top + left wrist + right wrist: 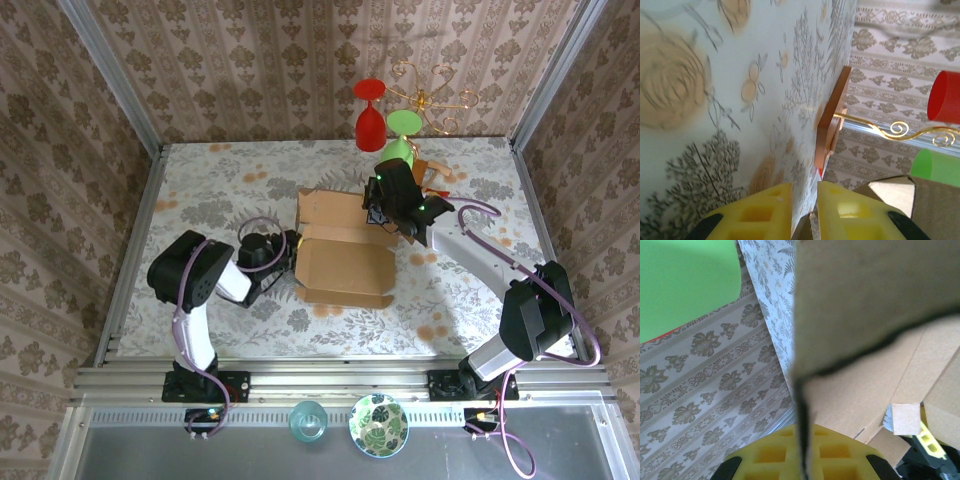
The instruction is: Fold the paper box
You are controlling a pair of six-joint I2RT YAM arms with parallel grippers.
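Observation:
The paper box (345, 262), plain brown cardboard, lies half folded in the middle of the table, one panel raised at its back. My left gripper (291, 243) is at the box's left edge. In the left wrist view its yellow fingers (765, 210) stand a narrow gap apart around the gripper's centre (804, 186), with a thin cardboard edge low in that gap and a box flap (935, 200) to the right. My right gripper (385, 215) is at the box's back right. In the right wrist view it (802, 429) is shut on the edge of a cardboard flap (865, 300).
Behind the box, a wooden stand (432, 172) with gold wire arms carries a red glass (370, 115) and a green glass (400, 135), close to my right gripper. A teal glass (308, 420) and a patterned bowl (378, 424) sit on the front ledge. Walls enclose the table.

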